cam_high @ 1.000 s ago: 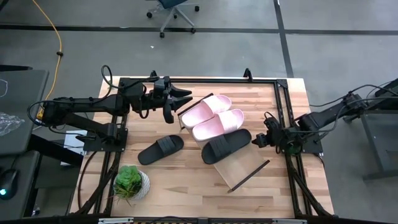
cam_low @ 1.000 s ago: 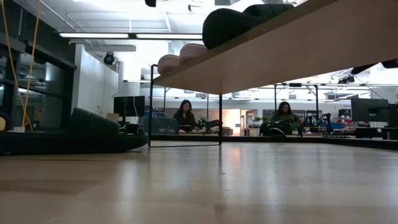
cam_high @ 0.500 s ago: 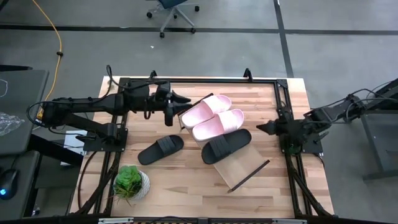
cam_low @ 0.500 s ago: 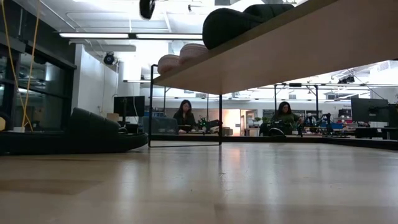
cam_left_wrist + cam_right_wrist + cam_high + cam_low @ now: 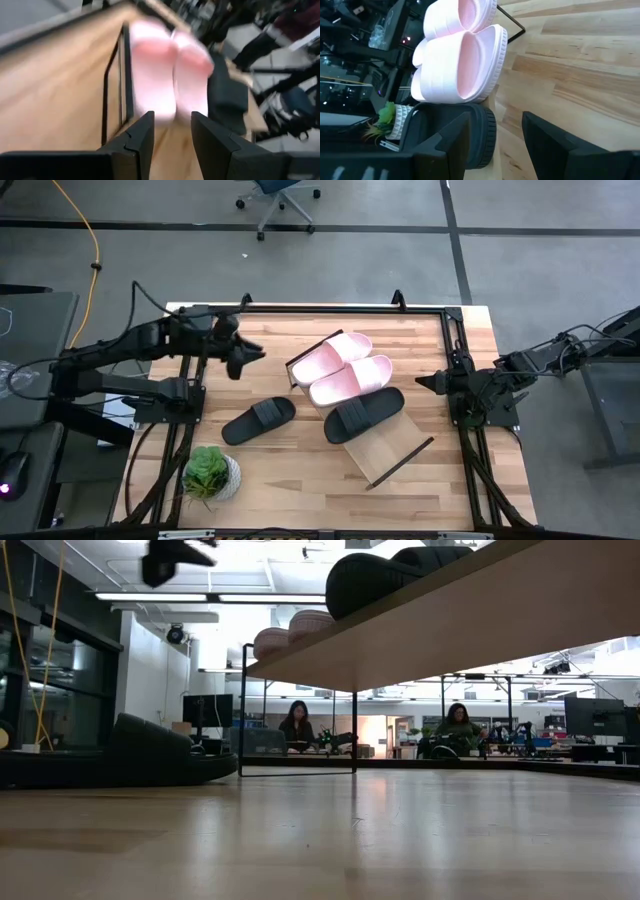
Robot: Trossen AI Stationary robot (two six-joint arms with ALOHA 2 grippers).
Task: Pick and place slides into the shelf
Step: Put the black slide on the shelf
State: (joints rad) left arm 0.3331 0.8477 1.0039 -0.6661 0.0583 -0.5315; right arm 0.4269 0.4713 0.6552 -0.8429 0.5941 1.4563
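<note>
Four slides show in the high view: two pink and two black. The two pink slides (image 5: 341, 365) lie side by side on the shelf (image 5: 385, 448), a long board running diagonally through the middle of the frame. One black slide (image 5: 363, 414) lies on the shelf just below them, touching the nearer pink one. The other black slide (image 5: 258, 420) rests on the surface (image 5: 300, 490), left of the shelf. One potted plant (image 5: 211, 473) stands at lower left. The left hand (image 5: 246, 357), at upper left, is open and empty. The right hand (image 5: 424, 383), at the right edge, is also open, holding nothing.
</note>
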